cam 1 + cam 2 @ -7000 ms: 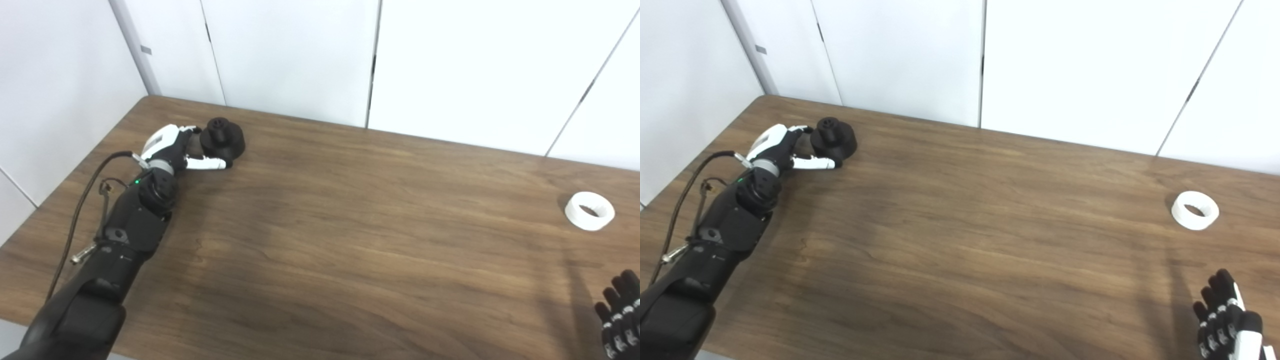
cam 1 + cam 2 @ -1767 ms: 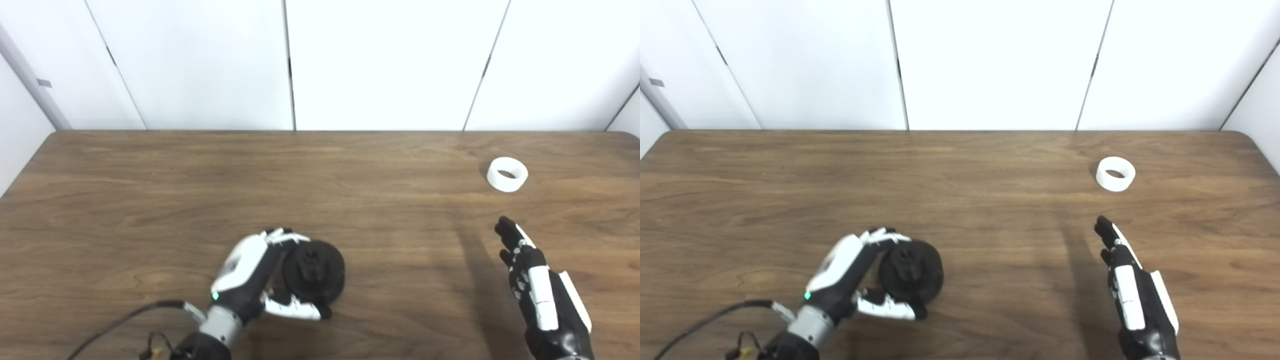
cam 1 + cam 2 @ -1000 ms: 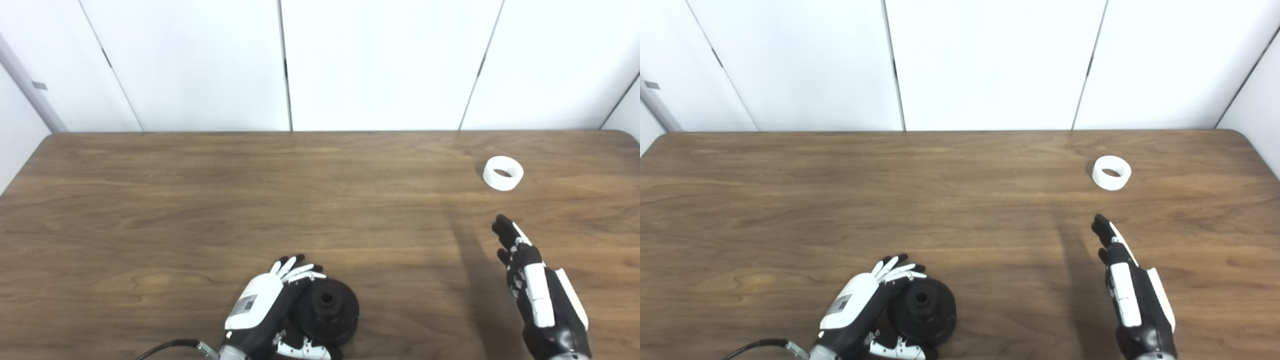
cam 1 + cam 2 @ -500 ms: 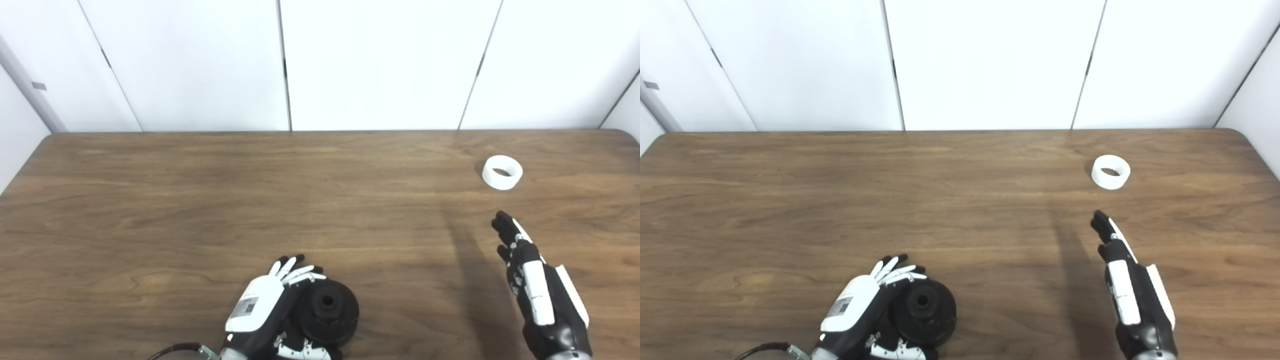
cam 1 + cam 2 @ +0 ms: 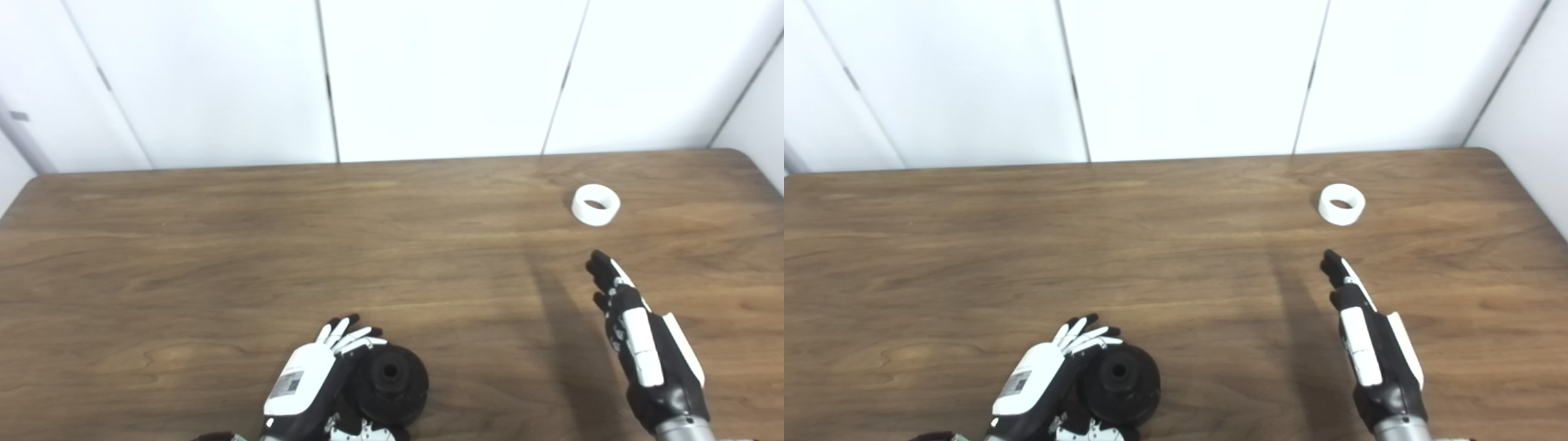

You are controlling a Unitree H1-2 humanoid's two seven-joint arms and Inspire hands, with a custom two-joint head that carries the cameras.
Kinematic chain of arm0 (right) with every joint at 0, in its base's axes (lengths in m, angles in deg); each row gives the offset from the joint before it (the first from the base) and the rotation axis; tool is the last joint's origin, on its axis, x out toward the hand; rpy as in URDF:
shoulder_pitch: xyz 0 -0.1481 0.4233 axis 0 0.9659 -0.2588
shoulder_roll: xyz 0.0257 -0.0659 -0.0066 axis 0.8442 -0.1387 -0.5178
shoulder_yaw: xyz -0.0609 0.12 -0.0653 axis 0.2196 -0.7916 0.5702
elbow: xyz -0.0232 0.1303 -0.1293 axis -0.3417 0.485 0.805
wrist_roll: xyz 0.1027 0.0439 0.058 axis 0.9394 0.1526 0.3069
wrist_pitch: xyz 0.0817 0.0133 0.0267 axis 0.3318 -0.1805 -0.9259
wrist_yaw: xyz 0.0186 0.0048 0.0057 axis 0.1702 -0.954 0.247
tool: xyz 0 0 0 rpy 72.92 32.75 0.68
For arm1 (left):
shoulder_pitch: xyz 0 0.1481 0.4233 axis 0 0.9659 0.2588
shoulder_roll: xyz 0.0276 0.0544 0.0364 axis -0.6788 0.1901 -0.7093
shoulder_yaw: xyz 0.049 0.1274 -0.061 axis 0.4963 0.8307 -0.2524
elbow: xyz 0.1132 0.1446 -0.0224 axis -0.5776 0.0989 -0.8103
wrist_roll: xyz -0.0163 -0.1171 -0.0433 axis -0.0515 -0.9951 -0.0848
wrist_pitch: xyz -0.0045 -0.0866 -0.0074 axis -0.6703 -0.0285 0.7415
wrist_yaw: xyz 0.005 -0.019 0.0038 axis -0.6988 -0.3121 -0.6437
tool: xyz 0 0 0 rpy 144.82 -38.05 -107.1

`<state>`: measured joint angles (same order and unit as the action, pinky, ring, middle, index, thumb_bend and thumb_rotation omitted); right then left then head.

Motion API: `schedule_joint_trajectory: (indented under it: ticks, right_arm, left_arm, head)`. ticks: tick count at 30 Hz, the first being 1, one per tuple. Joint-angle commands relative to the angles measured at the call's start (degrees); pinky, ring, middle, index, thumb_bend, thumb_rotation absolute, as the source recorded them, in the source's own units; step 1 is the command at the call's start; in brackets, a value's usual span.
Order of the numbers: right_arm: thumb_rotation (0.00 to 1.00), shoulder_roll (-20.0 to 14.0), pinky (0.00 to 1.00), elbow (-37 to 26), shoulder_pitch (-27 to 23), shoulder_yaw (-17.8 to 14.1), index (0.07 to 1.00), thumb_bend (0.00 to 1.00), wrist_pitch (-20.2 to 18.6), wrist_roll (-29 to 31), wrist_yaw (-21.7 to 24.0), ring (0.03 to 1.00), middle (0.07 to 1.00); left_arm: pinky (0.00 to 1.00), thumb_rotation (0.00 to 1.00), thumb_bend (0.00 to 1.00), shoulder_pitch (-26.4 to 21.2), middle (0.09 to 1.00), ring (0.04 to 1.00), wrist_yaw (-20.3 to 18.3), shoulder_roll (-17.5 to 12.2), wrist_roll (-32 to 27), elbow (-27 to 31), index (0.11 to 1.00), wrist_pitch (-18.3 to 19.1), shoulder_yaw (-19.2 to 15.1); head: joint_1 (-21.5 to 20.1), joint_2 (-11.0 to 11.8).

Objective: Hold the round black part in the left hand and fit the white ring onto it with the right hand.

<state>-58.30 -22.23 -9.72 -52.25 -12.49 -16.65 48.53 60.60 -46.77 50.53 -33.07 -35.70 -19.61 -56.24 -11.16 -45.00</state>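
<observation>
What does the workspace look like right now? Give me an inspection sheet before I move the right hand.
Surface: wooden table, bare wood grain, no spills seen.
Job's things: round black part at the near edge; white ring lying flat at the far right, alone.
Clutter: nothing seen.
Hands: left hand against the black part's left side, fingers spread, grip uncertain; right hand open, holding nothing, fingertips pointing toward the ring, short of it.
Cables: a black cable at the left wrist, at the near edge.
Surroundings: white wall panels behind the table.
</observation>
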Motion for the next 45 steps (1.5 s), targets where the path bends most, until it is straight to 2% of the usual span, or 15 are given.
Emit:
schedule_joint_trajectory:
  ticks: [1, 8, 11, 14, 17, 19, 21, 23, 25, 28, 31, 35, 40, 45]
  right_arm:
    - [1.00, 2.20, 1.00, -2.18, -0.14, 0.09, 0.944, 0.69, 0.65, -0.37, -0.36, 0.996, 0.949]
    - [1.00, 1.93, 1.00, -3.27, -1.11, -0.20, 0.952, 0.65, 0.34, -0.47, -0.43, 1.000, 0.950]
    - [1.00, 1.15, 1.00, -3.98, -2.28, -0.78, 0.944, 0.64, -0.03, -0.39, -0.27, 0.962, 0.928]
    - [0.91, -0.74, 1.00, -4.95, -3.94, -1.26, 0.936, 0.66, -2.58, -1.83, 0.28, 0.982, 0.949]
    - [0.75, -1.96, 0.99, -6.42, -6.37, -1.78, 0.939, 0.64, -6.36, -1.78, 1.09, 0.999, 0.964]
    - [0.60, -2.68, 1.00, -7.34, -8.58, -2.32, 0.945, 0.64, -8.69, -0.68, 1.51, 1.000, 0.974]
    - [0.50, -5.16, 1.00, -6.96, -11.91, -2.58, 0.949, 0.64, -9.25, -6.20, 4.74, 1.000, 0.978]
    - [0.46, -6.83, 1.00, -6.08, -14.87, -3.48, 0.943, 0.66, -9.26, -13.26, 9.46, 1.000, 0.972]
    - [0.36, -6.95, 0.98, -5.13, -17.46, -5.37, 0.922, 0.69, -9.26, -18.28, 14.29, 0.974, 0.955]
    - [0.27, -7.74, 0.94, -2.11, -22.80, -8.68, 0.903, 0.73, -9.25, -23.82, 21.21, 0.941, 0.927]
    - [0.24, -9.53, 0.92, 1.28, -27.27, -9.97, 0.888, 0.77, -9.26, -30.58, 26.18, 0.917, 0.899]
    - [0.21, -13.17, 0.84, 7.30, -32.34, -9.60, 0.878, 0.79, -9.24, -35.76, 28.77, 0.878, 0.883]
    - [0.23, -17.76, 0.84, 14.88, -37.06, -6.65, 0.877, 0.80, -9.19, -39.71, 28.71, 0.893, 0.882]
    - [0.25, -21.01, 0.90, 21.72, -40.32, -3.57, 0.882, 0.81, -8.85, -40.59, 27.22, 0.979, 0.934]
  left_arm:
    - [1.00, 0.06, 0.52, 1.08, 0.877, 0.987, -1.54, -0.43, 1.66, -1.67, 0.486, 0.75, 0.69]
    - [1.00, 0.06, 0.52, 1.15, 0.879, 0.981, -1.03, -0.20, 1.27, -2.46, 0.486, 0.42, 0.52]
    - [1.00, 0.06, 0.52, 1.21, 0.879, 0.980, -0.67, -0.15, 1.14, -2.78, 0.486, 0.06, 0.51]
    - [1.00, 0.06, 0.52, 1.20, 0.878, 0.983, -0.39, -0.29, 1.19, -3.03, 0.486, -0.22, 0.50]
    - [1.00, 0.06, 0.52, 0.99, 0.877, 0.983, -0.70, -0.78, 0.94, -3.17, 0.486, -0.14, 0.20]
    - [1.00, 0.06, 0.52, 0.95, 0.875, 0.981, -0.72, -0.92, 0.25, -3.42, 0.486, -0.19, -0.21]
    - [1.00, 0.06, 0.52, 0.88, 0.870, 0.973, 0.49, -1.25, 0.21, -4.33, 0.486, -1.61, -0.43]
    - [1.00, 0.06, 0.52, 0.86, 0.865, 0.967, 1.22, -1.42, 0.65, -5.00, 0.486, -2.58, -0.50]
    - [1.00, 0.06, 0.52, 0.90, 0.865, 0.970, 1.54, -1.47, 1.11, -5.37, 0.486, -2.98, -0.45]
    - [1.00, 0.06, 0.52, 1.09, 0.867, 0.972, 2.10, -1.52, 1.66, -5.92, 0.486, -3.59, -0.27]
    - [1.00, 0.06, 0.52, 1.23, 0.863, 0.969, 3.04, -1.50, 1.70, -6.69, 0.486, -4.47, -0.24]
    - [1.00, 0.06, 0.52, 1.37, 0.855, 0.962, 4.32, -1.23, 1.82, -7.66, 0.485, -4.83, -0.26]
    - [1.00, 0.06, 0.52, 1.46, 0.850, 0.960, 4.31, -1.14, 1.60, -7.90, 0.484, -4.54, -0.34]
    - [1.00, 0.06, 0.52, 1.72, 0.853, 0.960, 4.93, -1.62, 1.32, -8.34, 0.484, -5.51, -0.29]
  head:
    - [-0.02, -0.07]
    - [-1.14, 0.19]
    - [-2.37, 0.75]
    - [-3.37, 1.14]
    - [-5.48, 2.00]
    - [-6.70, 2.61]
    - [-7.87, 3.49]
    - [-7.99, 4.05]
    - [-8.07, 4.61]
    - [-8.31, 5.84]
    - [-8.48, 7.05]
    - [-8.34, 8.25]
    - [-8.33, 8.83]
    - [-8.74, 10.68]
